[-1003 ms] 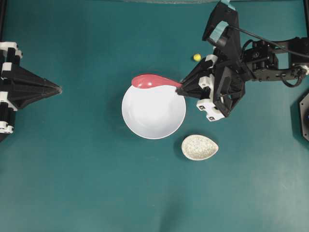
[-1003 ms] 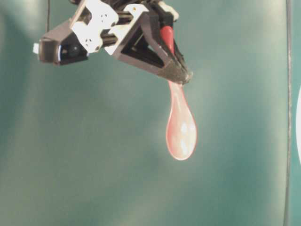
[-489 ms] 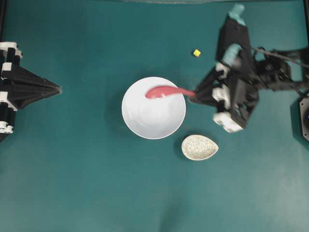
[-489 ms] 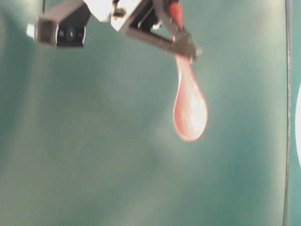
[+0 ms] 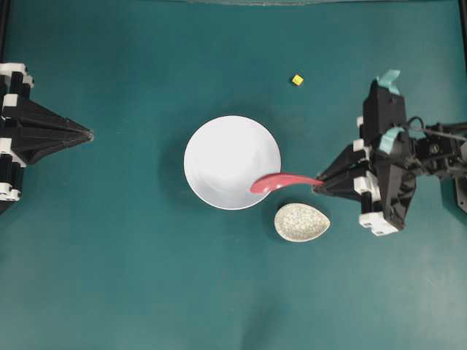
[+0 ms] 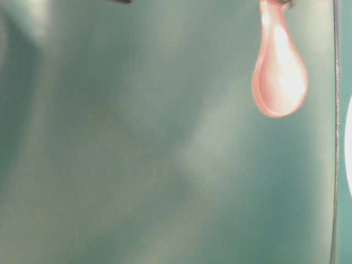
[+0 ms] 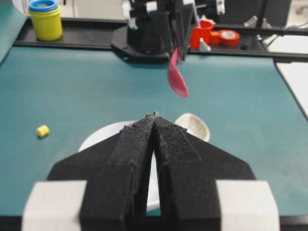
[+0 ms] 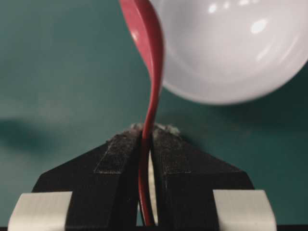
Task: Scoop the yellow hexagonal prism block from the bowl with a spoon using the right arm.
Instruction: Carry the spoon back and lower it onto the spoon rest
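The yellow hexagonal prism block [image 5: 297,79] lies on the green table beyond the bowl, not in it, and shows at the left in the left wrist view [image 7: 42,130]. The white bowl [image 5: 226,157] is empty. My right gripper [image 5: 316,188] is shut on the handle of the pinkish-red spoon [image 5: 281,182], right of the bowl. The spoon's head hangs over the bowl's lower right rim, held clear of the table [image 6: 279,77]. In the right wrist view the handle [image 8: 147,43] is pinched between the jaws [image 8: 148,132]. My left gripper [image 5: 89,134] is shut and empty at the far left.
A small speckled egg-shaped dish [image 5: 301,222] sits just below the spoon, right of the bowl's lower edge. Beyond the table's far edge stand a yellow cup with a blue lid [image 7: 44,19], a red cup [image 7: 202,32] and a roll of red tape [image 7: 228,36].
My right arm has pulled back to the right and toward the front, carrying the spoon from the bowl's far rim across to its lower right rim. The left arm has stayed still.
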